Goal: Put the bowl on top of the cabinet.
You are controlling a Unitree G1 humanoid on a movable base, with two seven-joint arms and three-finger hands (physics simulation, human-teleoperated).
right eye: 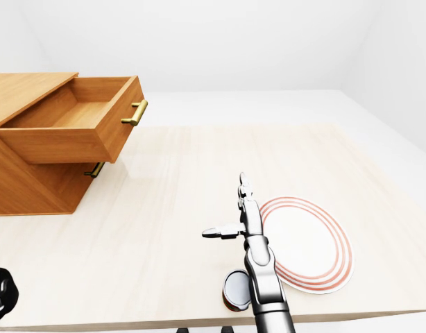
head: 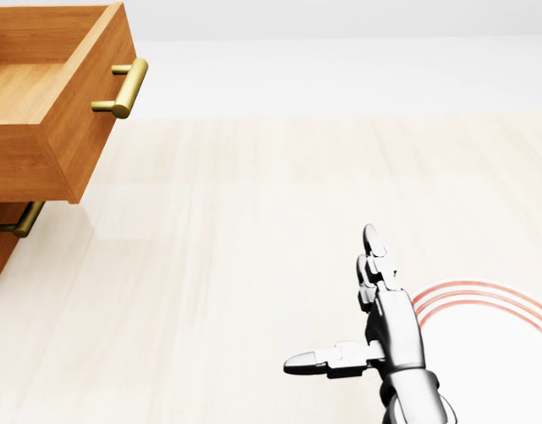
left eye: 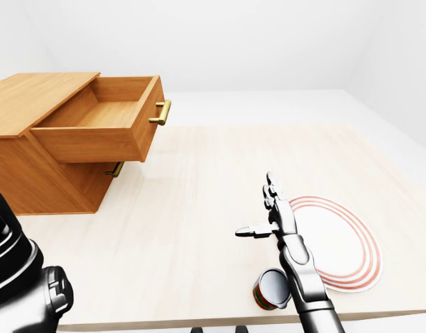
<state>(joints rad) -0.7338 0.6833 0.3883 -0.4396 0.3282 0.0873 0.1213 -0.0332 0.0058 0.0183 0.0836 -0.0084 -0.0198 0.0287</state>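
Right hand (left eye: 268, 215): it is hovering over the pale wooden table (left eye: 199, 180), fingers stretched straight up-view and thumb sticking out to the left, spread wide and gripping nothing.

Left hand (left eye: 26, 291): only a dark, bulky mass of it is showing at the bottom-left corner of the left-eye view; I cannot tell whether its fingers are spread or curled.

Plate: the shallow white round plate with red rings at its rim (left eye: 338, 239) is lying flat on the table just right of the right hand, its rim touching or nearly touching the hand's outer edge in this view.

Nearer hand: the right one, clearly; the left is sitting well apart, across the table.

Key relation: the bowl is lying down-view of the hand, while the open palm and thumb are pointing left, away from it.

Cabinet: the orange-brown wooden cabinet with brass handles (left eye: 32, 97) is standing at the far left, top drawer pulled out, flat top bare.

Bowl: a small red-and-green bowl (left eye: 272, 290) is sitting beside the right forearm, near the table's bottom edge.

Judgement: the hand is probably needing to draw back toward the bowl before any lift.
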